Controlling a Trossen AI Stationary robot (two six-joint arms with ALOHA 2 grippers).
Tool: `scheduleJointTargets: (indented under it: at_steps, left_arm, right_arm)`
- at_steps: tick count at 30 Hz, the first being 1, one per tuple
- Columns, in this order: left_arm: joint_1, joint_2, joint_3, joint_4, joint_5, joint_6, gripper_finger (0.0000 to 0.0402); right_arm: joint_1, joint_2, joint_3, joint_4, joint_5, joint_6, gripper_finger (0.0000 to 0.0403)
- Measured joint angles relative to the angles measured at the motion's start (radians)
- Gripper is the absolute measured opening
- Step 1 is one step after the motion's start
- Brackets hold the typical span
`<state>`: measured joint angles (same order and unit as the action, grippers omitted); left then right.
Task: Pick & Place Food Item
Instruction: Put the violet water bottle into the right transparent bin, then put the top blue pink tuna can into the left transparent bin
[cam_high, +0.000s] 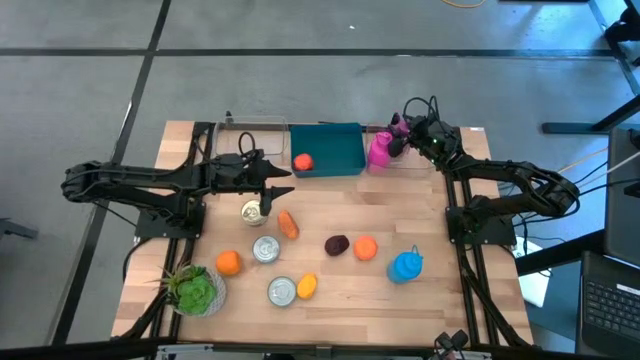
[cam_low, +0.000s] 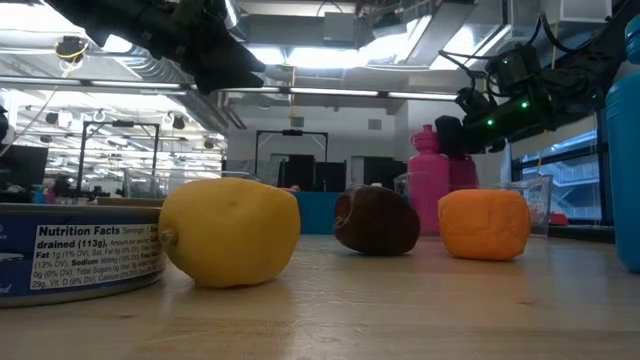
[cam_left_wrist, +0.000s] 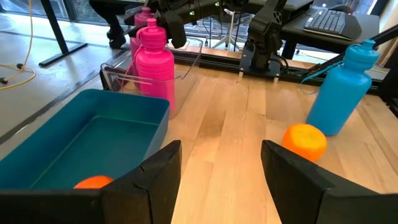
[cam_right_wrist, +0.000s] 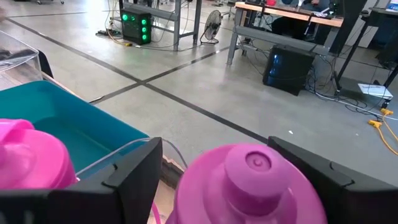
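My right gripper (cam_right_wrist: 239, 186) stands open at the table's far right. Its fingers stand on either side of the cap of a pink bottle (cam_right_wrist: 249, 177), and I see a gap on at least one side. That bottle (cam_high: 380, 150) stands upright in a clear container (cam_left_wrist: 186, 59) beside the teal bin (cam_high: 330, 148); a second pink bottle (cam_right_wrist: 28, 162) stands next to it. An orange-red food item (cam_high: 302, 161) lies in the bin. My left gripper (cam_left_wrist: 221, 183) hovers open, with nothing between its fingers, near the bin's left end (cam_high: 278, 188).
On the wood in front lie a carrot (cam_high: 288, 224), a dark plum (cam_high: 337, 245), two oranges (cam_high: 365, 247) (cam_high: 228, 262), a lemon (cam_high: 307, 286), lettuce (cam_high: 195, 290) and three cans (cam_high: 265, 249). A blue bottle (cam_high: 406, 266) stands at the right.
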<state>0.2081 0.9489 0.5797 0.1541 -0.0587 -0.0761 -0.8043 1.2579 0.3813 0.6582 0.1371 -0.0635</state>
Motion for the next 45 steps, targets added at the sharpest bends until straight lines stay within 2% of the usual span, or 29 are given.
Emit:
scheduleJointTargets:
  at_steps: [12, 24, 35, 45]
  left_arm:
    - [0.000, 0.000, 0.000, 0.000, 0.000, 0.000, 0.0210]
    - [0.000, 0.000, 0.000, 0.000, 0.000, 0.000, 0.0210]
    - [0.000, 0.000, 0.000, 0.000, 0.000, 0.000, 0.0210]
    - [0.000, 0.000, 0.000, 0.000, 0.000, 0.000, 0.0210]
  right_arm:
    - [0.000, -0.019, 0.000, 0.007, 0.000, 0.000, 0.0288]
    - [0.001, -0.139, 0.001, -0.124, 0.000, 0.000, 0.0288]
    - [0.001, -0.214, 0.001, -0.147, -0.032, 0.003, 0.0288]
    - [0.001, -0.338, 0.001, -0.197, -0.031, 0.000, 0.0288]
